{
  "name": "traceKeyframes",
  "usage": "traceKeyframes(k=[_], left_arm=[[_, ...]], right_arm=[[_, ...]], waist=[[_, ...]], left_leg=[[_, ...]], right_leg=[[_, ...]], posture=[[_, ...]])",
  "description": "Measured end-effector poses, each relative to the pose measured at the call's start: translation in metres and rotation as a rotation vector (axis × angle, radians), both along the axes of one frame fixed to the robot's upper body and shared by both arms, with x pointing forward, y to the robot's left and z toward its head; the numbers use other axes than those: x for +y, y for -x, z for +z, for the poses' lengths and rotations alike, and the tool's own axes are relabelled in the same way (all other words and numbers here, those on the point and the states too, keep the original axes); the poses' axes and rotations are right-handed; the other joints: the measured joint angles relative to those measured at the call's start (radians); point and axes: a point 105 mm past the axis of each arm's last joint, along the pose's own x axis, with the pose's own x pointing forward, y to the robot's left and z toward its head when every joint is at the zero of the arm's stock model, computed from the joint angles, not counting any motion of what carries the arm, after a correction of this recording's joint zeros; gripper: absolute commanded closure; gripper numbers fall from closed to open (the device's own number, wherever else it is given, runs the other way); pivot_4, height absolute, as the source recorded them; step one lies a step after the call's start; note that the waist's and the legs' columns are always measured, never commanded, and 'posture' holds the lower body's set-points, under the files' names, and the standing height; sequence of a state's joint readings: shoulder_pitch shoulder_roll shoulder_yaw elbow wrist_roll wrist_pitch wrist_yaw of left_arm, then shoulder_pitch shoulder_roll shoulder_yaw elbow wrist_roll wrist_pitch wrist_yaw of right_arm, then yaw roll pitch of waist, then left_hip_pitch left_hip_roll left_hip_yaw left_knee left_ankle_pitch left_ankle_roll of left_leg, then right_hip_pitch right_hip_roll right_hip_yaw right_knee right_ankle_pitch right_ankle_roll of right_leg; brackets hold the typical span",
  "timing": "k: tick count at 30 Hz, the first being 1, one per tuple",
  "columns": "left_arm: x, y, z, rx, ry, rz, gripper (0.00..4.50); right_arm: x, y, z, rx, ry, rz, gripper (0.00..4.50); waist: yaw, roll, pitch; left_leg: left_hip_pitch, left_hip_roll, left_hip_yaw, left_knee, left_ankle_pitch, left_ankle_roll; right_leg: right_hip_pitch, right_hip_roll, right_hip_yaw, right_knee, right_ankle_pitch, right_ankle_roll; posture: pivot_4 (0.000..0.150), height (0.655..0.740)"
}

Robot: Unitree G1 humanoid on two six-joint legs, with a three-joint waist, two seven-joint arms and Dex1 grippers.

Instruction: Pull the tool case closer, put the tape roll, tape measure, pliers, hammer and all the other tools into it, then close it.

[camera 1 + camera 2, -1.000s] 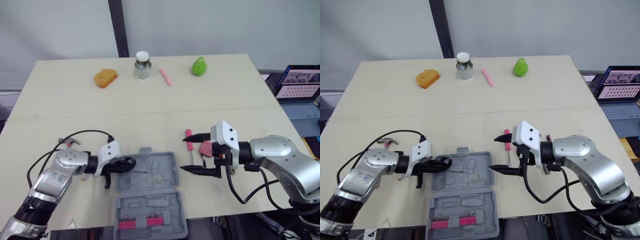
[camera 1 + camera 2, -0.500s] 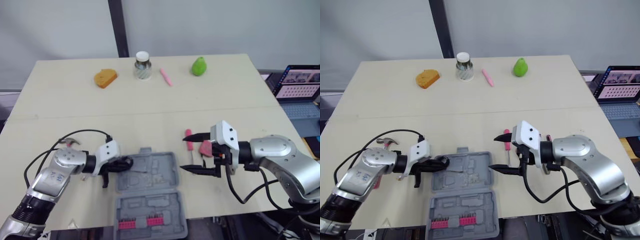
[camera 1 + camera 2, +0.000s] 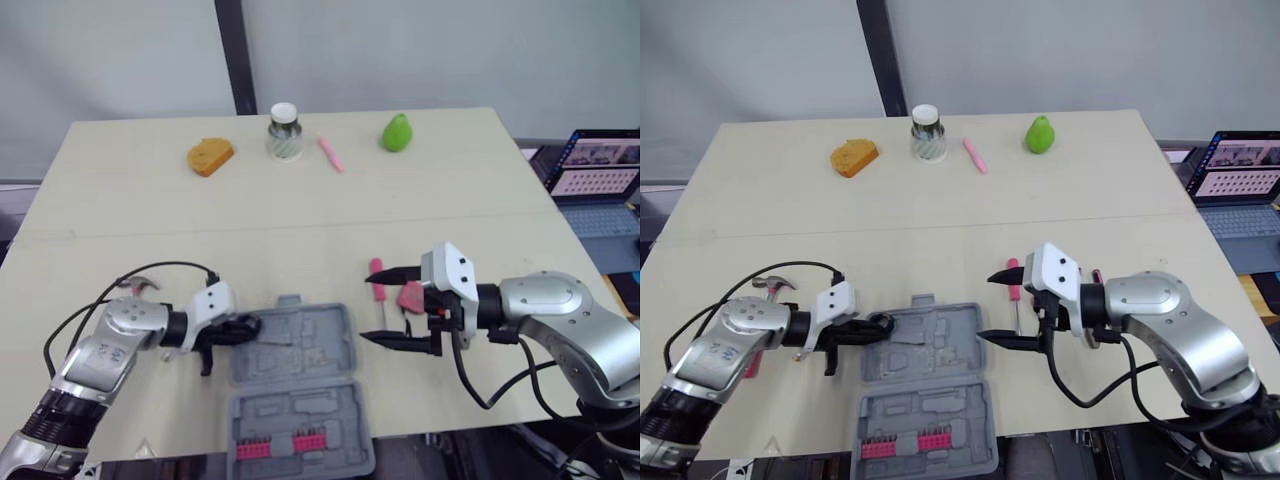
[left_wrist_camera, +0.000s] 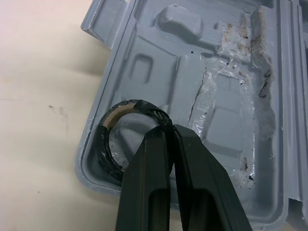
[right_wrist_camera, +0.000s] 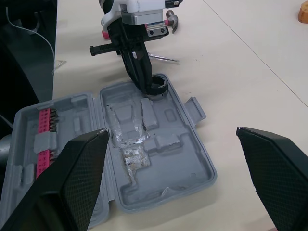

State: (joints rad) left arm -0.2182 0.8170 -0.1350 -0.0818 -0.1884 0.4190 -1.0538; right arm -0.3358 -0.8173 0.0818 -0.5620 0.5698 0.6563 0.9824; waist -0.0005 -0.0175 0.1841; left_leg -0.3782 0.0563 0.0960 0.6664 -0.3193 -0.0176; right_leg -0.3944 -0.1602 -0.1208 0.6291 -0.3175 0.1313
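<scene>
- Tape roll lies in the case's left corner, rim pinched by the left gripper.
- Right gripper hangs beside the case near the screwdriver, jaws spread wide.

Open tool case on table
</scene>
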Motion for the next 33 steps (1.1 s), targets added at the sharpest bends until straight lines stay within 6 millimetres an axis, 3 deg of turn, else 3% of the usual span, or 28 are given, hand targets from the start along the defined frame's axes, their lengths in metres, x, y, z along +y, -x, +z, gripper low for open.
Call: traceKeyframes(k=[5, 6, 8, 11, 19, 22, 25, 28, 30, 33], left_arm=[[0.002, 0.000, -0.002, 0.005, 0.000, 0.007, 4.45], [0.002, 0.000, -0.002, 0.006, 0.002, 0.007, 3.90], [0.002, 0.000, -0.001, 0.007, 0.004, 0.009, 3.45], [0.002, -0.001, 0.001, 0.008, 0.016, 0.015, 2.16], [-0.007, 0.000, 0.021, -0.008, 0.074, 0.006, 2.16], [-0.004, -0.003, 0.038, -0.048, 0.120, 0.033, 2.16], [0.000, -0.004, 0.040, -0.068, 0.135, 0.060, 2.16], [0.004, -0.002, 0.027, -0.055, 0.182, 0.096, 2.87], [0.006, 0.000, 0.017, -0.035, 0.199, 0.123, 3.67], [0.008, 0.000, 0.012, -0.036, 0.214, 0.151, 3.67]], right_arm=[[0.000, 0.000, 0.000, 0.000, -0.003, 0.001, 0.00], [0.000, 0.000, 0.000, 0.000, -0.003, 0.001, 0.00], [0.000, 0.000, 0.000, 0.000, -0.003, 0.001, 0.00], [0.001, 0.000, 0.000, 0.000, -0.005, 0.002, 0.00], [0.001, 0.000, 0.000, 0.003, -0.007, 0.004, 0.00], [0.001, 0.001, 0.000, 0.005, -0.011, 0.006, 0.00], [0.002, 0.001, 0.000, 0.008, -0.015, 0.008, 0.00], [0.002, 0.001, 0.000, 0.007, -0.015, 0.008, 0.00], [0.002, 0.001, 0.000, 0.007, -0.015, 0.008, 0.00], [0.002, 0.001, 0.000, 0.007, -0.015, 0.008, 0.00]], waist=[[0.001, 0.000, 0.000], [0.001, 0.000, 0.000], [0.001, 0.000, 0.000], [0.001, 0.000, 0.000], [0.000, 0.000, 0.000], [0.000, 0.000, 0.000], [-0.001, 0.000, 0.000], [0.000, 0.000, 0.000], [0.000, 0.000, 0.000], [0.001, 0.000, 0.000]], left_leg=[[0.000, 0.000, 0.000, 0.000, 0.000, 0.000], [0.000, 0.000, 0.000, 0.000, 0.000, 0.000], [0.000, 0.000, 0.000, 0.000, 0.000, 0.000], [0.000, 0.000, 0.000, 0.000, 0.000, 0.000], [0.000, 0.000, 0.000, 0.000, 0.000, 0.000], [0.000, 0.000, 0.000, 0.000, 0.000, 0.000], [0.000, 0.000, 0.000, 0.000, 0.000, 0.000], [0.000, 0.000, 0.000, 0.000, 0.000, 0.000], [0.000, 0.000, 0.000, 0.000, 0.000, 0.000], [0.000, 0.000, 0.000, 0.001, 0.000, 0.000]], right_leg=[[0.000, 0.000, 0.000, 0.000, 0.000, 0.000], [0.000, 0.000, 0.000, 0.000, 0.000, 0.000], [0.000, 0.000, 0.000, 0.000, 0.000, 0.000], [0.000, 0.000, 0.000, 0.000, 0.000, 0.000], [0.000, 0.000, 0.000, 0.000, 0.000, 0.000], [0.000, 0.000, 0.000, 0.000, 0.000, 0.000], [0.000, 0.000, 0.000, 0.000, 0.000, 0.000], [0.000, 0.000, 0.000, 0.000, 0.000, 0.000], [0.000, 0.000, 0.000, 0.000, 0.000, 0.000], [0.000, 0.000, 0.000, 0.000, 0.000, 0.000]], posture=[[0.150, 0.7400], [0.150, 0.7400], [0.150, 0.7400], [0.150, 0.7400], [0.150, 0.7400], [0.150, 0.7400], [0.150, 0.7400], [0.150, 0.7400], [0.150, 0.7400], [0.150, 0.7400]])
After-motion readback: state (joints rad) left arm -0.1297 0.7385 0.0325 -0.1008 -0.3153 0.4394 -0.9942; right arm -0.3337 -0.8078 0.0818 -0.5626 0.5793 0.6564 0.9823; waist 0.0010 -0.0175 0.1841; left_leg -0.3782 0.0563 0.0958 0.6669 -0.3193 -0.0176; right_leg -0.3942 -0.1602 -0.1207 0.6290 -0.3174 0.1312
